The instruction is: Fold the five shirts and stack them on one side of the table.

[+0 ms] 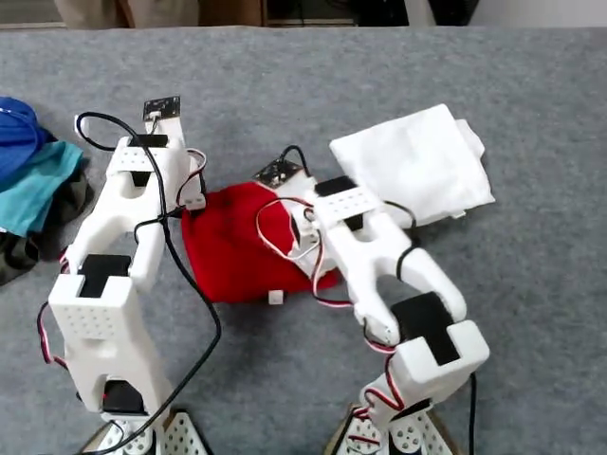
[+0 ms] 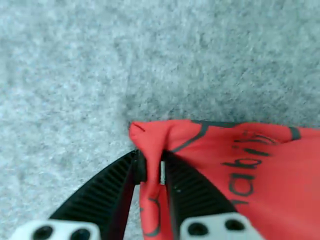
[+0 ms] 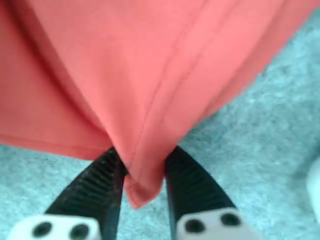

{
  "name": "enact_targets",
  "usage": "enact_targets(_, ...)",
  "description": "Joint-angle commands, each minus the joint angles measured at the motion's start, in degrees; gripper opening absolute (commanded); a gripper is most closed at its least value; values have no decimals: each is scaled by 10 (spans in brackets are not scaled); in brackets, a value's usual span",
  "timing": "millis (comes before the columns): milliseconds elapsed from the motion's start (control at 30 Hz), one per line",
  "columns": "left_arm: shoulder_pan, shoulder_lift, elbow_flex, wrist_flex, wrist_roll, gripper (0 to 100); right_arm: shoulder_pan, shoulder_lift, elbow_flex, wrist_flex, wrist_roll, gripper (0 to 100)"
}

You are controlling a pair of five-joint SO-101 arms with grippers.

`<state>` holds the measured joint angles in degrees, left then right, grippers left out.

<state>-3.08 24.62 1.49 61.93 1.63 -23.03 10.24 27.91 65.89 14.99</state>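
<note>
Red shirt [image 1: 237, 254] at mid-table, partly folded, bunched between both arms. Clamped at its left corner by the left gripper [image 2: 150, 164], cloth nipped tight between the ribbed fingers. Caught along a folded edge on the right by the right gripper [image 3: 143, 167], likewise closed on fabric. Just right and farther back, a white shirt [image 1: 413, 166], folded flat. At the left edge, a heap of blue, teal and dark shirts [image 1: 43, 185], unfolded. By the look of it, one of five finished, second in hand, no stack yet on the grey table [image 1: 531, 313].

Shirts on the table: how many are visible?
5: red shirt in the middle, folded white shirt at its right, blue shirt, teal shirt and dark shirt heaped at left edge; more may hide.
</note>
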Motion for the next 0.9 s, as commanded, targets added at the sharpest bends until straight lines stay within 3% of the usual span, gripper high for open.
enact_targets(0, -4, 0, 3, -15, -4, 29, 7, 13, 18, 7, -2, 1)
enact_targets(300, 9, -7, -20, -3, -7, 18, 7, -5, 9, 17, 2, 1)
enact_targets(633, 45, -6, -279, 181, -7, 18, 7, -153, -52, 108, 3, 1)
enact_targets(867, 62, -2, -407, 260, -5, 18, 7, -234, -87, 154, 3, 1)
